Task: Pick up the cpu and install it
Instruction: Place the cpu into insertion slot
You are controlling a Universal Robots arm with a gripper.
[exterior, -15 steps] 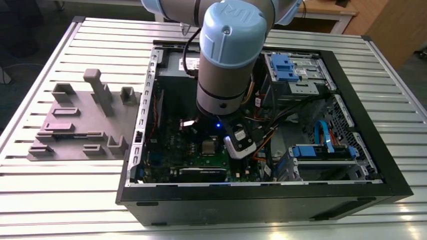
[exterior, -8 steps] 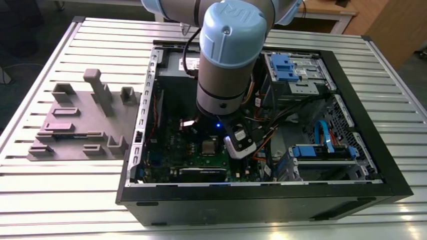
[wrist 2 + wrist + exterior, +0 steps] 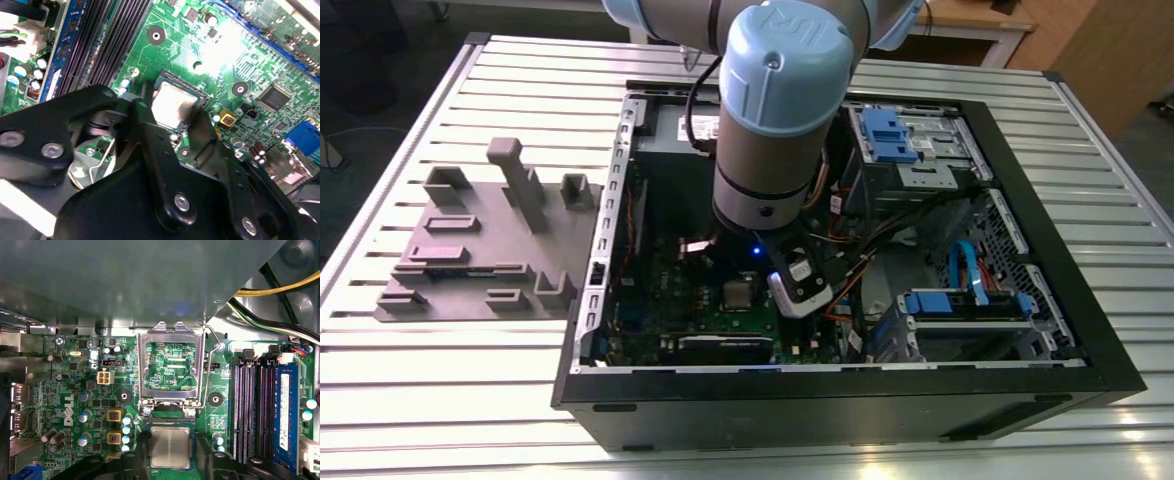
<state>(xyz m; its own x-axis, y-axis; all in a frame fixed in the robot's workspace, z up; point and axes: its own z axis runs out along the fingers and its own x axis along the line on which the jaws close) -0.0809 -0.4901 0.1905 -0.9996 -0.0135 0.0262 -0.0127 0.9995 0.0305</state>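
Cpu (image 3: 170,447) lies in the motherboard socket (image 3: 170,423). Gripper (image 3: 171,439) jaws flank it. Whether they pinch it cannot be told.

- Your table (image 3: 454,400) is pale slatted metal, unevenly lit.
- Past its far edge, at the exterior view's right, you see a wooden cabinet (image 3: 1107,60).
- Dark floor (image 3: 380,115) lies at the exterior view's left.

Slatted table (image 3: 454,400) carries open computer case (image 3: 854,405) beside grey fixture (image 3: 467,265).
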